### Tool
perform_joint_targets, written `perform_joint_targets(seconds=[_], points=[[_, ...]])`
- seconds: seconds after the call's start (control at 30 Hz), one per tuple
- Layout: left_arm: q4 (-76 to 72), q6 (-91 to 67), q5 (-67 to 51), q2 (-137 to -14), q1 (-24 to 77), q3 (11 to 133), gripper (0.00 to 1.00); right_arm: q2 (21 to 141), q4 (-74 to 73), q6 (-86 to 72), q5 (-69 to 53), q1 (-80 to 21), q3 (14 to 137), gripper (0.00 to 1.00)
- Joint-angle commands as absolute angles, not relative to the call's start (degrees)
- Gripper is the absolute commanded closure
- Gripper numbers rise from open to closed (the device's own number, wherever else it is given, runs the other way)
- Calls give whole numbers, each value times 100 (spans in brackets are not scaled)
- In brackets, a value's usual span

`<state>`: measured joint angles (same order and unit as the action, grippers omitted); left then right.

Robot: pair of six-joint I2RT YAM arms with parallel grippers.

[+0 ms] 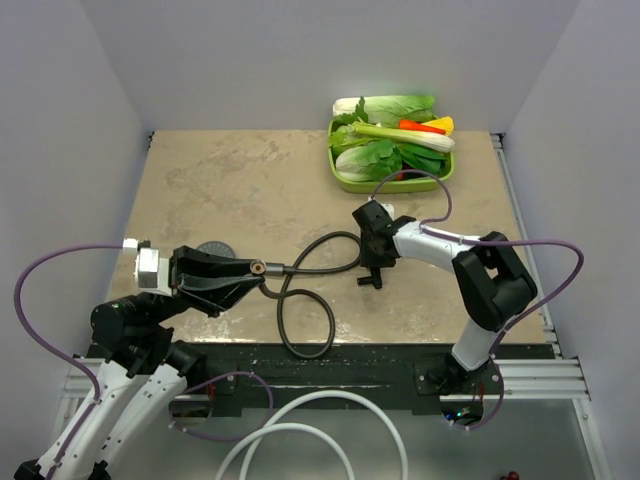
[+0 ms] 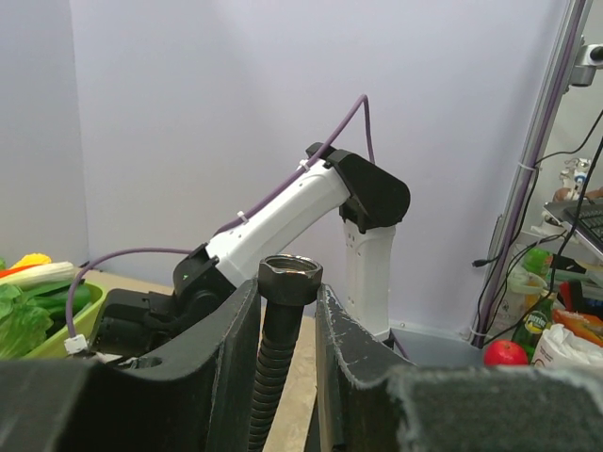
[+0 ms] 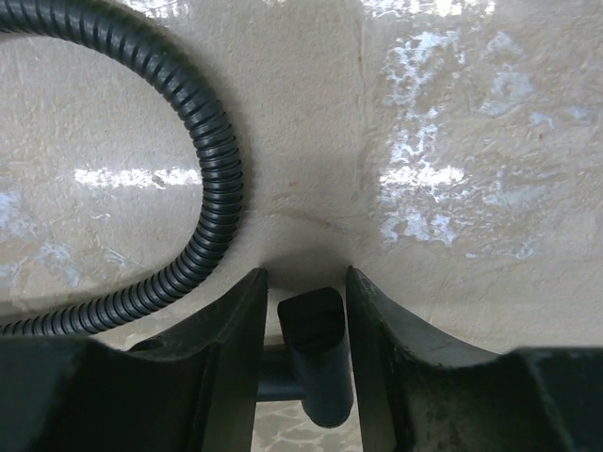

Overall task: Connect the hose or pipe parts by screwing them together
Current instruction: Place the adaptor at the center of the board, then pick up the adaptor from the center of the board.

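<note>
My left gripper (image 1: 243, 270) is shut on the black hose (image 1: 300, 350) just below its hex nut (image 2: 290, 280), which sticks up between the fingers. From the nut (image 1: 258, 267) the hose loops across the table toward the right arm. The dark shower head disc (image 1: 213, 248) peeks out behind the left gripper. My right gripper (image 1: 372, 268) points down at the table with its jaws round the small black T-shaped fitting (image 3: 316, 348). The fitting's body lies against the right finger (image 3: 377, 358), a narrow gap separates it from the left finger, and its side stem reaches across that gap.
A green tray (image 1: 340, 180) of vegetables stands at the back right. A curve of the hose (image 3: 212, 188) lies just left of the right gripper. Thick white hose (image 1: 320, 430) and purple cables (image 1: 40, 270) hang off the near edge.
</note>
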<state>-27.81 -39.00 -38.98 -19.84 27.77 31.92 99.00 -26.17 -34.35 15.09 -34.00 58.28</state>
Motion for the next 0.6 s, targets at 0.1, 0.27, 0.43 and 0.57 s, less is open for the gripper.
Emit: perform_joint_targets(seconds=[0.1,0.27,0.43,0.57], points=[[-3076,-4017,-3876,-1969,2742,3472,100,10301,-3883,-2936,958,-3340,6275,57],[-3164,-4087,-3850,-1907,2733,3454,100,10196,-4254,-2935,1186,-3331,6469,58],[-3208,-4122,-3832,-1828,2733,3463,100,10187,-4289,-3050,1169,-3340,6416,59],[-3138,-4078,-3832,-1775,2733,3480,100,10388,-4070,-3094,1082,-3331,6407,62]])
